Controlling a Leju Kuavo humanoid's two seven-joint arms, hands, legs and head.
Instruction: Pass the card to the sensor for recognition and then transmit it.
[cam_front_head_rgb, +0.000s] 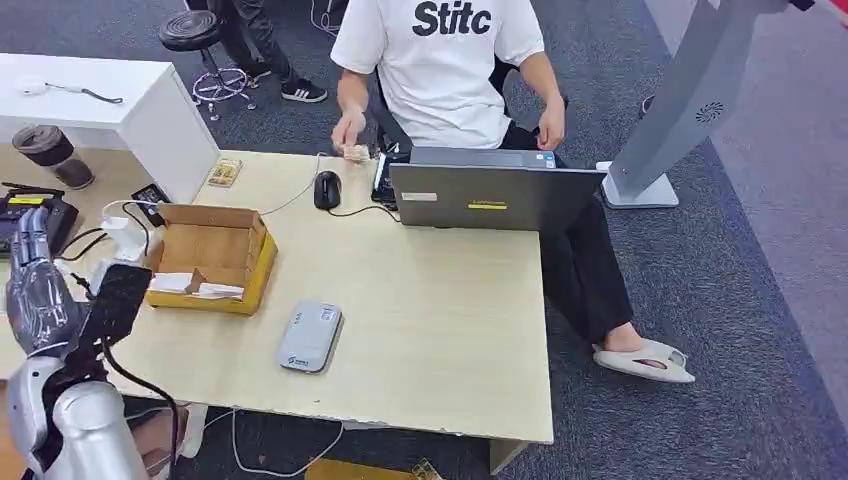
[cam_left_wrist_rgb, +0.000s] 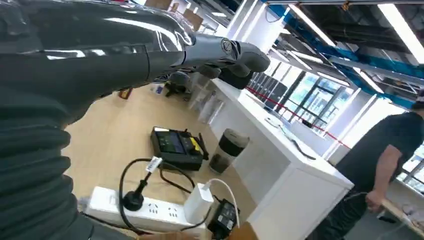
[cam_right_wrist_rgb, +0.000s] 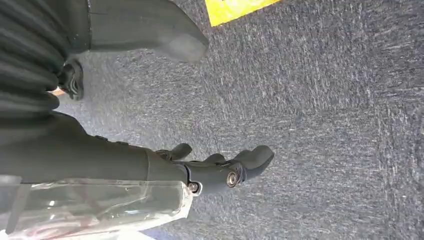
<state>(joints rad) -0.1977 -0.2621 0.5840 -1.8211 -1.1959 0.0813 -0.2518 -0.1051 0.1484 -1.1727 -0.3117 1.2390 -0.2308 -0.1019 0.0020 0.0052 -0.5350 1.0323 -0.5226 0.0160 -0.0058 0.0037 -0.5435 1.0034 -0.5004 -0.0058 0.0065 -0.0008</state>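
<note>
Cards lie in the cardboard box (cam_front_head_rgb: 210, 255) on the desk (cam_front_head_rgb: 430, 320): a few pale slips (cam_front_head_rgb: 195, 285) at its near side, none yet picked. The left hand (cam_front_head_rgb: 35, 290) is raised beside the desk's left end, fingers loose and apart, holding nothing; a black flat piece (cam_front_head_rgb: 112, 303) sits just beside it, and I can't tell what it is. The right hand (cam_right_wrist_rgb: 220, 170) hangs over the carpet, fingers slightly curled, empty. To the right of the box rests the grey sensor (cam_front_head_rgb: 310, 336), near the desk's front edge. I'd judge the step is reaching in: the hand should come over the box wall, settle flat on one slip, and pinch only that one. A person (cam_front_head_rgb: 440, 70) sits behind the laptop (cam_front_head_rgb: 490, 195).
</note>
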